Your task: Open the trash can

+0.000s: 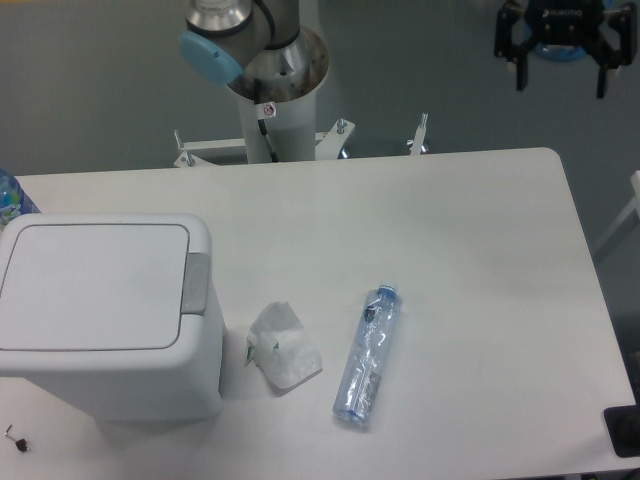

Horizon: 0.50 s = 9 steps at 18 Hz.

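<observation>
The bin (105,315) sits at about eight o'clock on the table (480,250), its flat lid (95,285) down flush and the grey tab (196,283) on its right edge untouched, so by the look of it nothing of the job is done yet. The gripper (560,65) hangs far off at one o'clock, beyond the table's back edge, fingers spread and holding nothing. A crumpled tissue (283,345) and an empty bottle (367,353) lie just right of the bin. I'd say everything is left: cross over, come down on the tab, press it so the lid lifts.
</observation>
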Motion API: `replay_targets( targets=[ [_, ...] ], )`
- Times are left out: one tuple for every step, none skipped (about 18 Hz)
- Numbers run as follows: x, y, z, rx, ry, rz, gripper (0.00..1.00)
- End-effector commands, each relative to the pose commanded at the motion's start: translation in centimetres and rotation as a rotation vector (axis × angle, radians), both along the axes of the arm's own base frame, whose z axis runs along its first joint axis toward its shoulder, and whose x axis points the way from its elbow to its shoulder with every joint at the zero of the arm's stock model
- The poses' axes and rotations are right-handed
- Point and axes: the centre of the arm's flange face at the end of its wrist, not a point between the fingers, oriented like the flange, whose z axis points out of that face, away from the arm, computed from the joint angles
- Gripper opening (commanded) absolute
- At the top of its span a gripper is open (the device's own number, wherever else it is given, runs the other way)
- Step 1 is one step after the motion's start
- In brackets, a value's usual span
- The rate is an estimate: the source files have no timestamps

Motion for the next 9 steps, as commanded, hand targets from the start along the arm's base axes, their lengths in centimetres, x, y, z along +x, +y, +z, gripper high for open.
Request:
replay_targets(
  targets=[
    [0.0, 0.0, -0.06, 0.0, 0.0, 0.0, 1.0],
    [0.0, 0.0, -0.06, 0.0, 0.0, 0.0, 1.0],
    [0.0, 0.0, -0.06, 0.0, 0.0, 0.0, 1.0],
    [0.03, 0.06, -0.08, -0.001, -0.002, 0.0, 1.0],
    [0.04, 0.06, -0.08, -0.001, -0.002, 0.002, 1.0],
    [0.04, 0.06, -0.02, 0.001, -0.003, 0.006, 1.0],
    [0.11, 0.2, -0.02, 0.008, -0.008, 0.022, 1.0],
    [0.12, 0.38, -0.1, 0.023, -0.018, 0.055, 1.0],
    [0.19, 0.68, -0.24, 0.044, -0.032, 0.087, 1.0]
  ],
)
